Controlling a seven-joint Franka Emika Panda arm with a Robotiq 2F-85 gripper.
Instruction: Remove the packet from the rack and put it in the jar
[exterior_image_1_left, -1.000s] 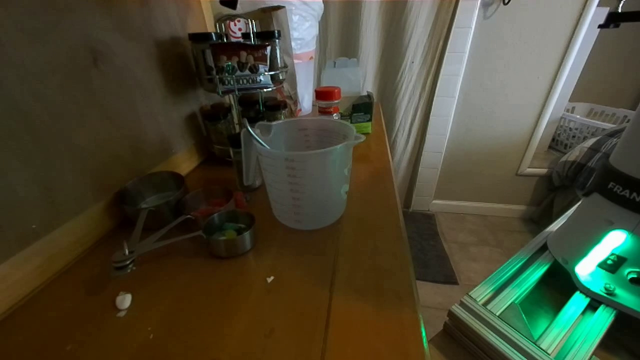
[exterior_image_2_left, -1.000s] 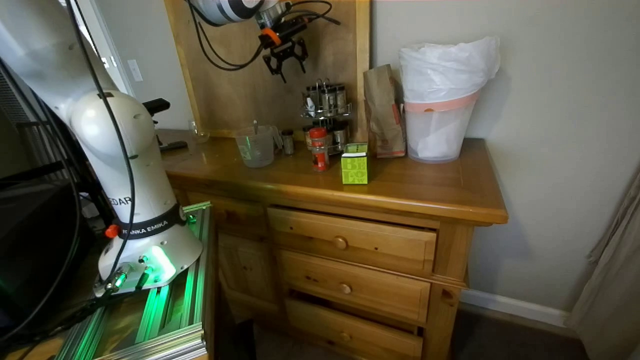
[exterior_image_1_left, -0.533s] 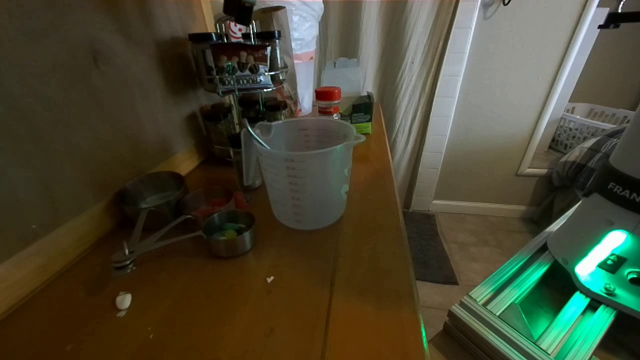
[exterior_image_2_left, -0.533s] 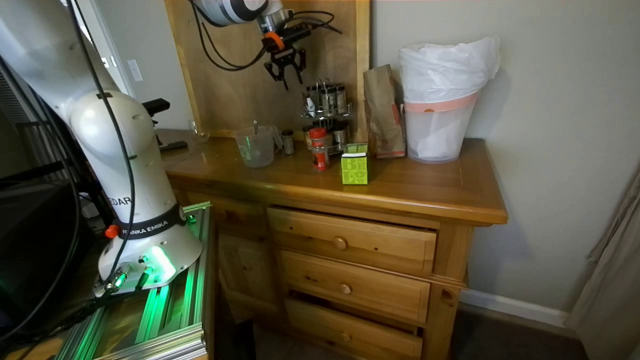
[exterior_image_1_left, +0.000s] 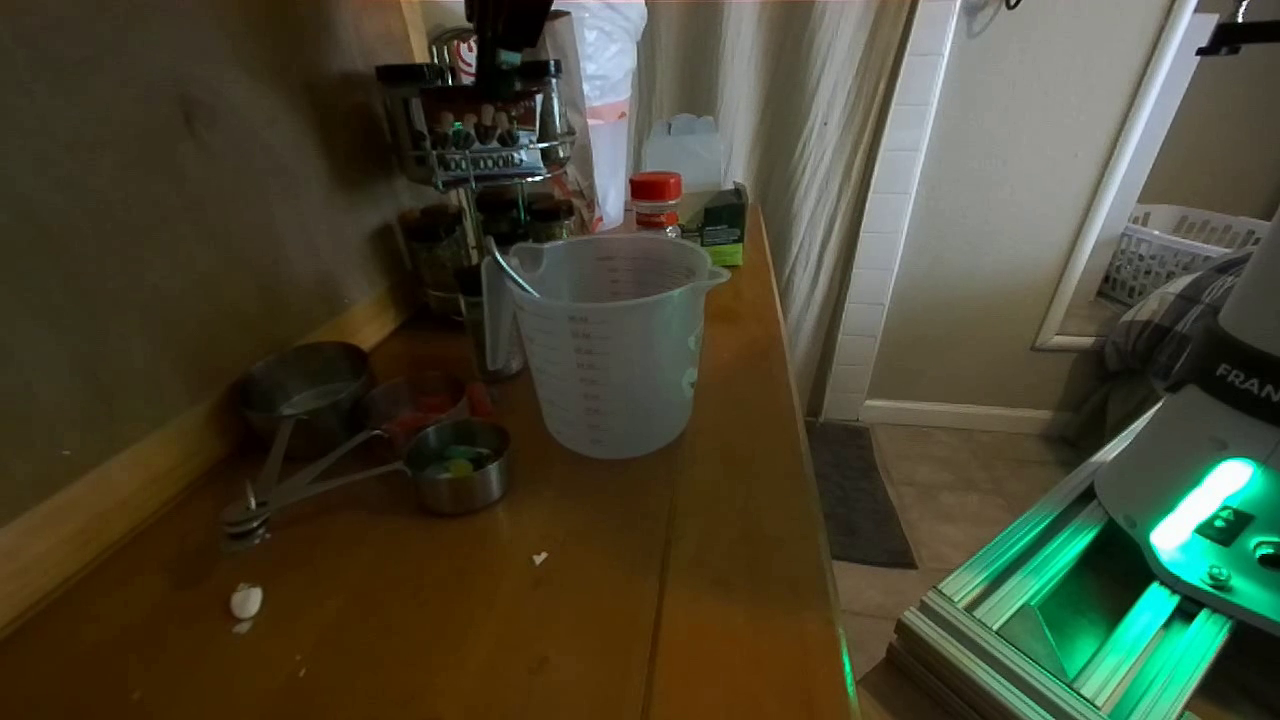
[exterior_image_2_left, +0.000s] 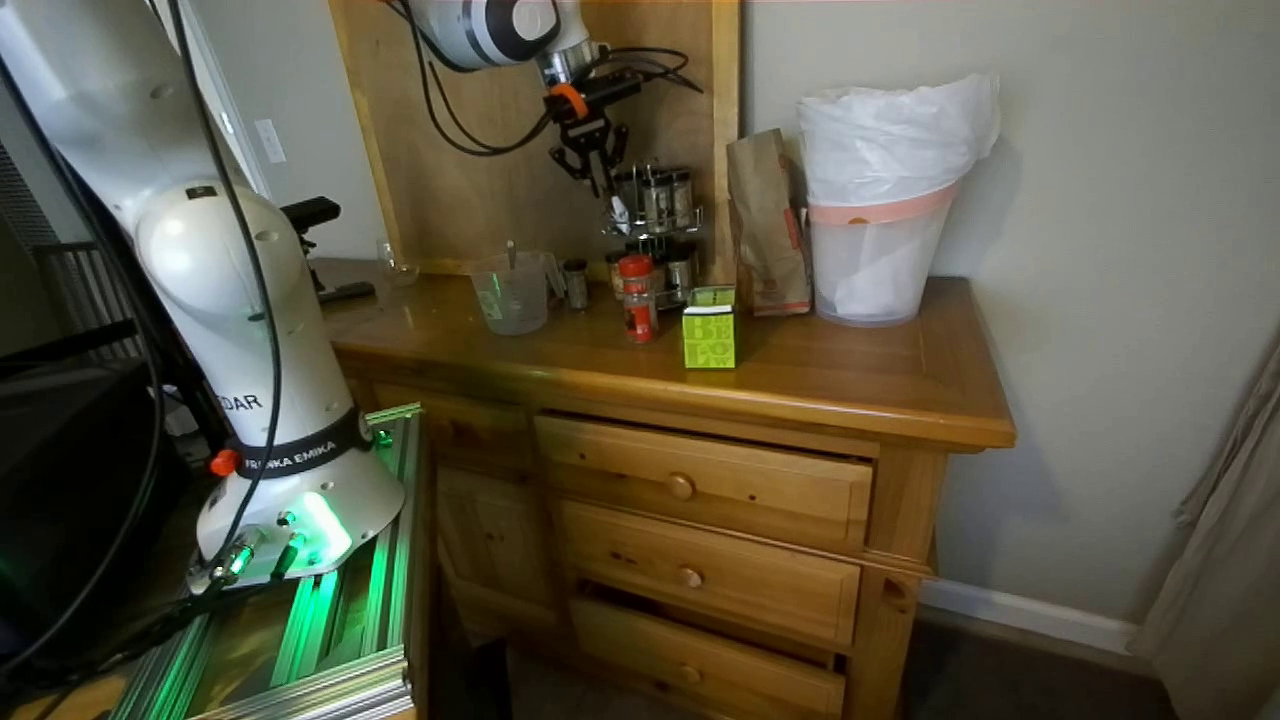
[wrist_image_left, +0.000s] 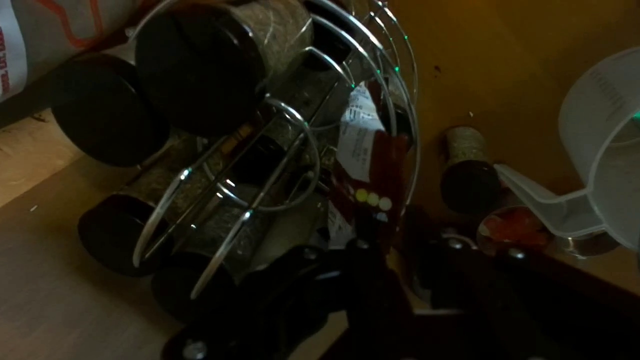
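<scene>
Grasping packet (wrist_image_left: 370, 162) near rear edge of worktop (exterior_image_2_left: 840, 380) appears in hand; jaws of gripper (exterior_image_2_left: 603, 188) stand apart. Next: clamp, lift from rack (exterior_image_2_left: 652, 232).

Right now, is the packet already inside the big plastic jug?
No, in an exterior view the packet sits in the upper tier of the spice rack, apart from the jug.

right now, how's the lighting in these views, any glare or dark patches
Wrist view: murky, the gripper nearly black, though wires of the rack glint; in an exterior view: measuring cups sit in dim light; in both exterior views: the base light glares, tinting the metal frame green.
</scene>
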